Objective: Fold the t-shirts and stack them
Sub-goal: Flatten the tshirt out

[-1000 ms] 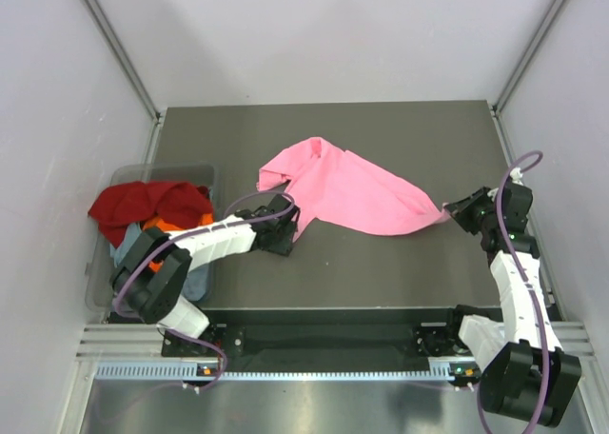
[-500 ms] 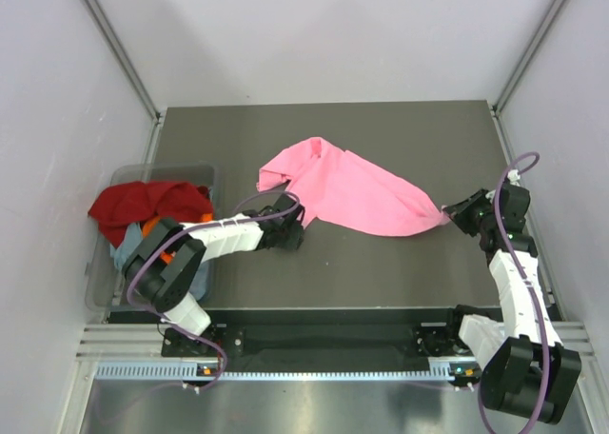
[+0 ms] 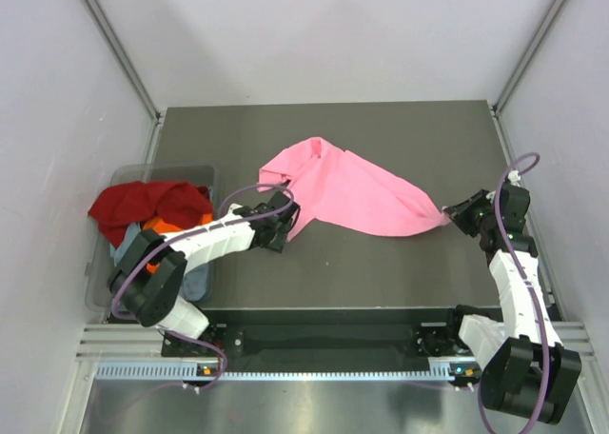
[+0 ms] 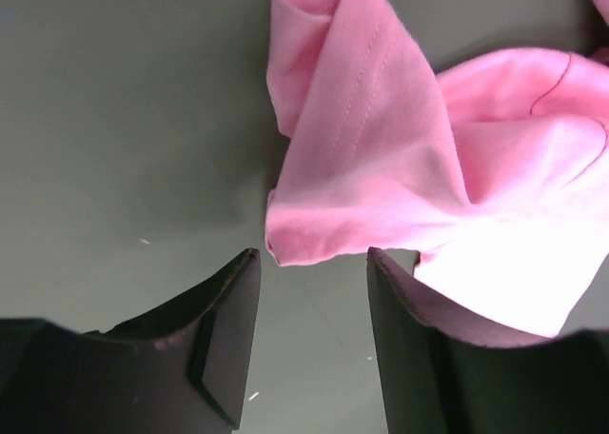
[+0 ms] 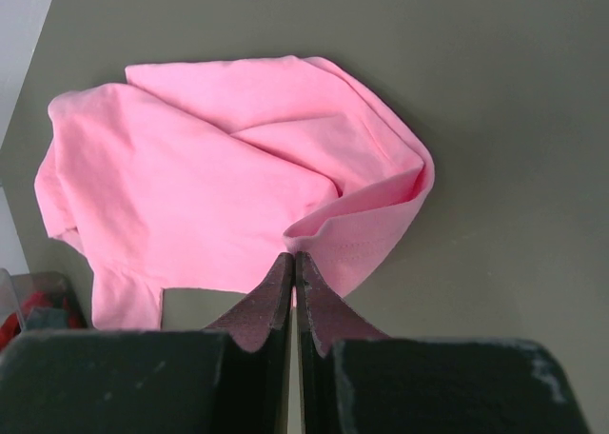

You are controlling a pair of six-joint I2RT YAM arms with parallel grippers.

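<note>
Left claw (image 4: 312,258) gaping, empty, at a near-left corner of the pink t-shirt (image 3: 352,191), my right claw (image 5: 294,261) pinched tight on its right tip, shirt spread mid table (image 3: 381,263), other t-shirts (image 3: 143,206) heaped in left bin (image 3: 166,167).

A dark grey matte tabletop (image 3: 381,263) fills the middle of the scene. A clear plastic rectangular bin (image 3: 166,169) sits at its left edge. Pale white panel walls (image 3: 324,34) enclose the left, right and far sides, joined by slanting silver aluminium posts (image 3: 119,50). A perforated silver metal rail (image 3: 314,369) runs along the near edge.
</note>
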